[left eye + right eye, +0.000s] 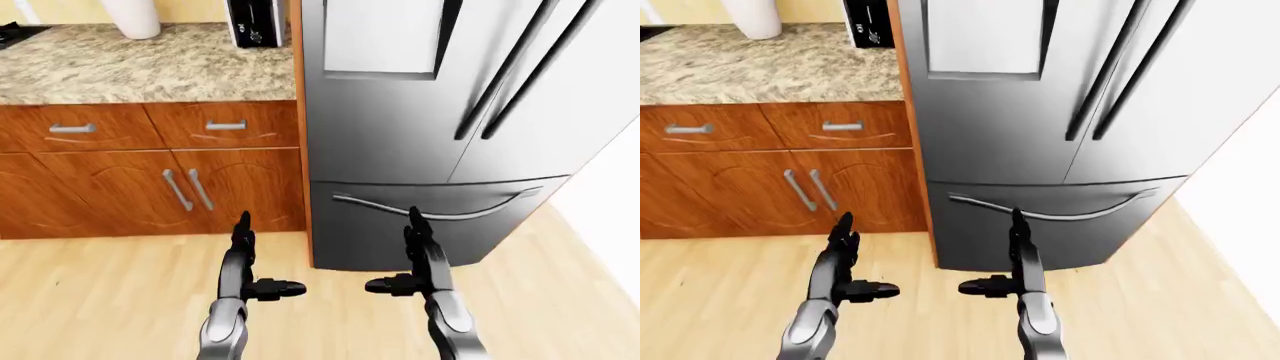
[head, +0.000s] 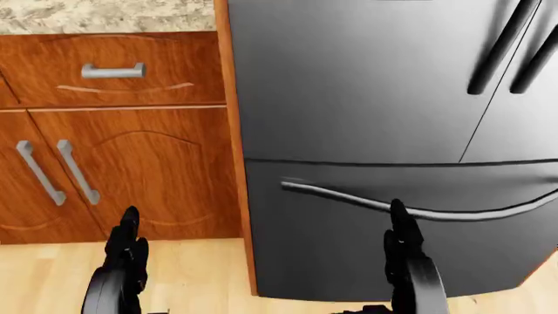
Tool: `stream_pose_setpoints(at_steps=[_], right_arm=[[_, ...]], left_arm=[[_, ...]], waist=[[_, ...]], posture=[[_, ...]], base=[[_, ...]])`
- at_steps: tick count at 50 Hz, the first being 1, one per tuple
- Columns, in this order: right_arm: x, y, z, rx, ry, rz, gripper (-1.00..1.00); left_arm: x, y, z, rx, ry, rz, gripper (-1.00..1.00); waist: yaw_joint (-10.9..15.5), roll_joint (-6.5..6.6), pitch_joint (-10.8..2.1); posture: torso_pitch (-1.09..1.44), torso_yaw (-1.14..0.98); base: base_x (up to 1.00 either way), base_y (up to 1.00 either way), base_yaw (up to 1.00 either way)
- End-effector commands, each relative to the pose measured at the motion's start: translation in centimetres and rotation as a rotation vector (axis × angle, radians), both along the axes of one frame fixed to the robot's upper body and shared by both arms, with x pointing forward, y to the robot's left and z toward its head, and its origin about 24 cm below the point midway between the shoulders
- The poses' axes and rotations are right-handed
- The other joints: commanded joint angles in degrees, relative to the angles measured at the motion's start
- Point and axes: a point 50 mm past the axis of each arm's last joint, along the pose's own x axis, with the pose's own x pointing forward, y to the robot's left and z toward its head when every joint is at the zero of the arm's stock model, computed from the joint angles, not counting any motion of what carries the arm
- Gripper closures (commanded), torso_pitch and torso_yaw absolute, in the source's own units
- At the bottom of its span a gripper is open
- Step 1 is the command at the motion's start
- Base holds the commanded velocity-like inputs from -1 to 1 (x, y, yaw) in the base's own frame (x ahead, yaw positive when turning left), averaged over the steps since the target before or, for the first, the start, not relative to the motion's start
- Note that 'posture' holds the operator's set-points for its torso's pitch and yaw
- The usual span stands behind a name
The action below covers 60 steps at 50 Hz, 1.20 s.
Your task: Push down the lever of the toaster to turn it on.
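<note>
No toaster lever shows in any view. A black appliance (image 1: 255,22) stands on the granite counter (image 1: 150,67) against the fridge's side, cut off by the top edge of the left-eye view; I cannot tell whether it is the toaster. Both hands hang low over the wooden floor, far below the counter. My left hand (image 1: 262,259) is open, fingers straight up and thumb pointing right. My right hand (image 1: 395,251) mirrors it, open, thumb pointing left, in front of the fridge's bottom drawer. Neither hand holds anything.
A large steel fridge (image 1: 420,127) fills the right half, its drawer handle (image 1: 440,214) just above my right hand. Wooden drawers and cabinet doors (image 1: 150,187) sit under the counter at left. A white vessel (image 1: 132,19) and a dark stove corner (image 1: 15,34) are on the counter.
</note>
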Motion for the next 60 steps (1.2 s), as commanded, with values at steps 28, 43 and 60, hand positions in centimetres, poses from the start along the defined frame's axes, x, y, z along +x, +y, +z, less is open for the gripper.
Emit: stream_pose_setpoints(at_steps=[28, 43, 60], right_arm=[[0.91, 0.04, 2.99, -0.008, -0.161, 0.012, -1.0], [1.0, -0.05, 2.89, -0.009, -0.162, 0.01, -1.0], [0.99, -0.07, 2.96, -0.003, -0.167, 0.01, -1.0]], left_arm=[[0.97, -0.12, 3.03, 0.01, -0.167, -0.009, -1.0], [0.95, -0.05, 3.09, 0.01, -0.169, -0.005, -1.0], [1.03, -0.04, 3.17, 0.009, -0.17, -0.001, -1.0]], waist=[[0.26, 0.84, -4.4], [-0.01, 1.89, -3.26], [0.86, 1.28, -3.28]], posture=[[0.0, 0.0], [0.0, 0.0], [0.0, 0.0]], base=[[0.0, 0.02, 0.0], [0.0, 0.07, 0.0], [0.0, 0.37, 0.0]])
